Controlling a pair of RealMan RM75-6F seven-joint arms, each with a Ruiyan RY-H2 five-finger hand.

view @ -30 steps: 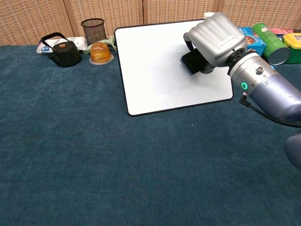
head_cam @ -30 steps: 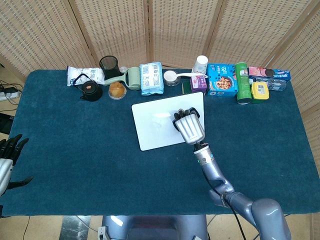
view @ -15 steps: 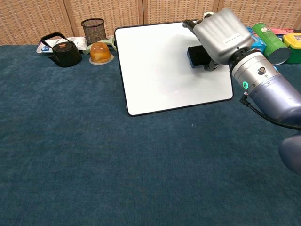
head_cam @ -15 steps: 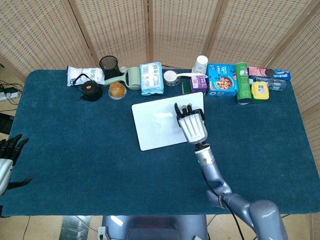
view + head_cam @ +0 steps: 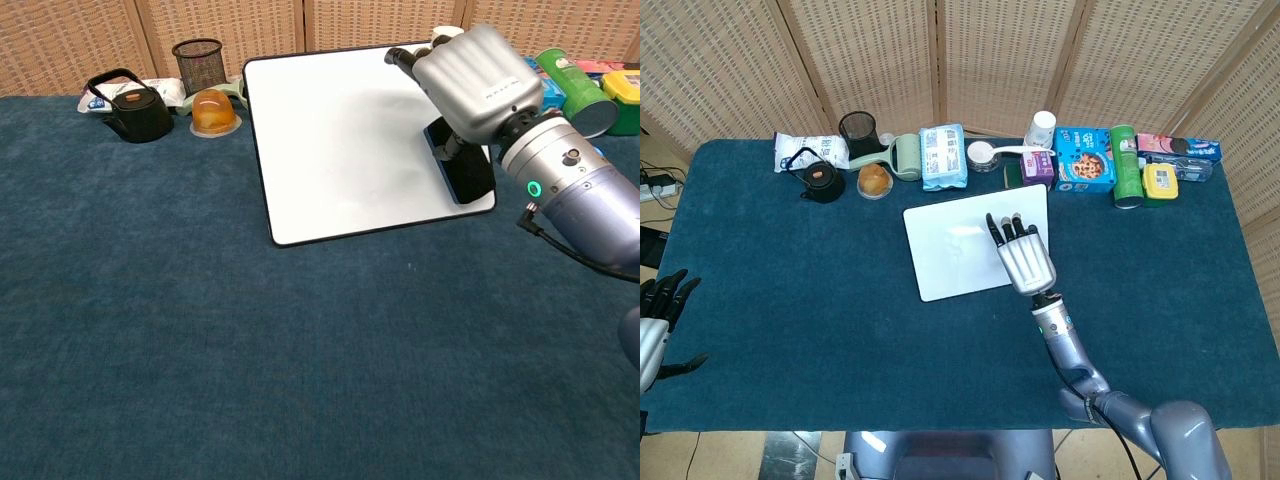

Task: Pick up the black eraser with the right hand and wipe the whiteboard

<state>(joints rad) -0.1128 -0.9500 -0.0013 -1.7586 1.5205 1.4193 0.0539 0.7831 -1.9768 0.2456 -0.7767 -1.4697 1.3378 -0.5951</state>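
Note:
The whiteboard [image 5: 950, 250] [image 5: 340, 140] lies flat at mid-table, its face blank. My right hand [image 5: 1023, 258] [image 5: 478, 78] hovers over its right side with fingers [image 5: 1005, 226] stretched out toward the far edge. In the chest view the black eraser [image 5: 468, 170] lies on the board's right edge beneath the palm, and no fingers wrap it. The head view hides the eraser under the hand. My left hand [image 5: 658, 315] hangs off the table's left edge, fingers apart and holding nothing.
Along the far edge stand a black teapot [image 5: 820, 180] [image 5: 130, 110], a mesh cup [image 5: 857, 128], an orange jelly cup [image 5: 874, 180], a wipes pack [image 5: 943, 157], a blue box [image 5: 1083, 160] and a green can [image 5: 1126, 165] [image 5: 575, 95].
My right hand has uncurled from around the eraser and straightened its fingers. The eraser has gone from inside the grip to lying on the board's right edge.

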